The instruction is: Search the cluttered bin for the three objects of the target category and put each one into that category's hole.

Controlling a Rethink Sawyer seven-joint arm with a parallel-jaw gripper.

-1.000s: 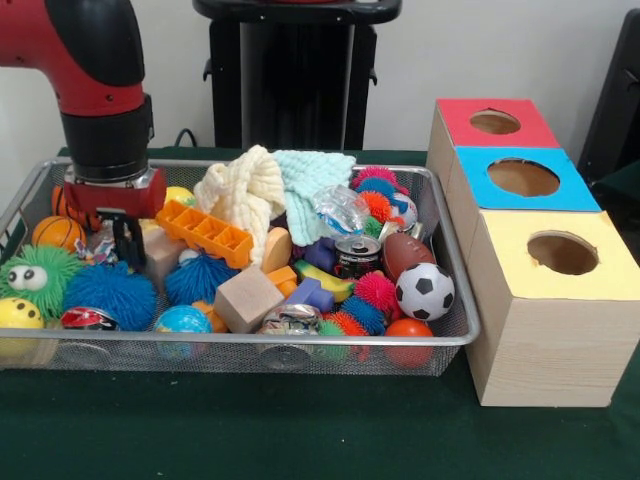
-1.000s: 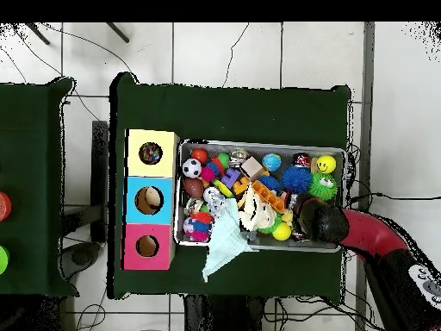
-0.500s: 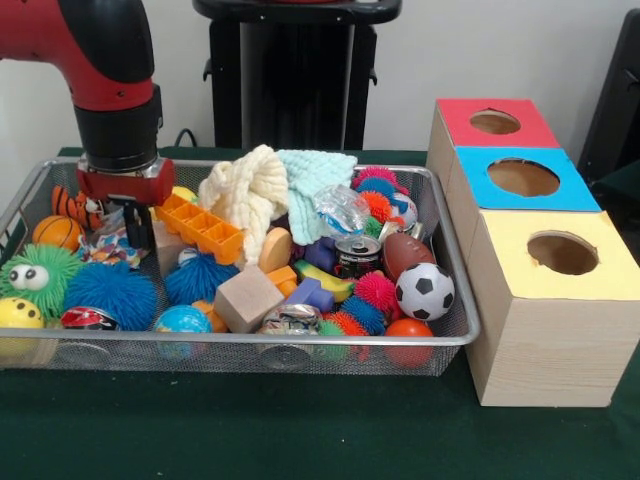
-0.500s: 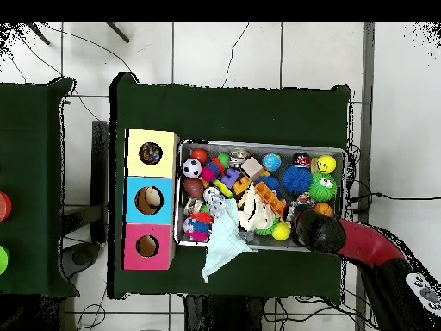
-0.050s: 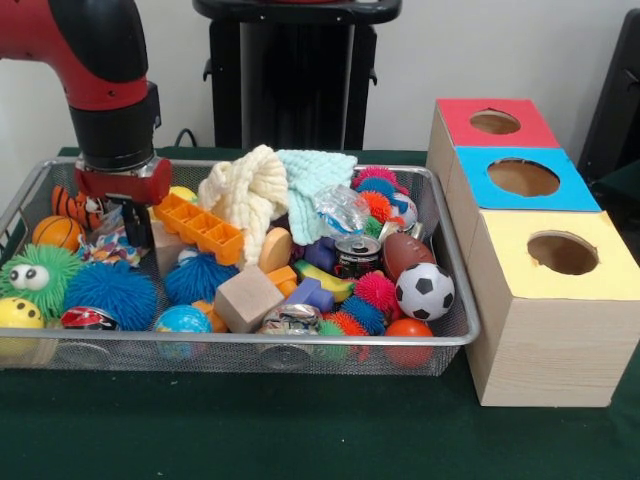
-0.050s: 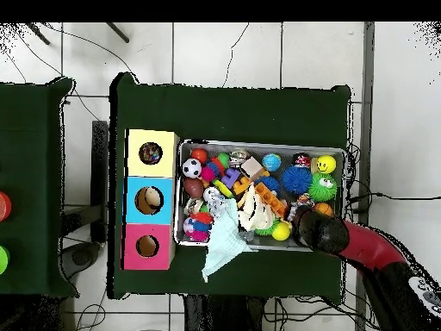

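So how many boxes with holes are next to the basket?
3, in a row: the yellow box nearest, the blue box in the middle, the red box farthest back.

Green-clothed table (image 5: 300,430) on white tiled floor (image 6: 258,52).

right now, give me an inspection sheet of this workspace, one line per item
surface: green cloth table, bare in front of the bin.
job's things: wire bin; three wooden boxes with holes, red, blue, yellow.
clutter: soccer ball, wooden cube, can, orange tray, cream cloth, spiky balls, more toys.
grippers: gripper low in the bin's corner by the orange tray; state unclear.
cables: dark cables on the floor, overhead view.
surroundings: black stand, pale wall.
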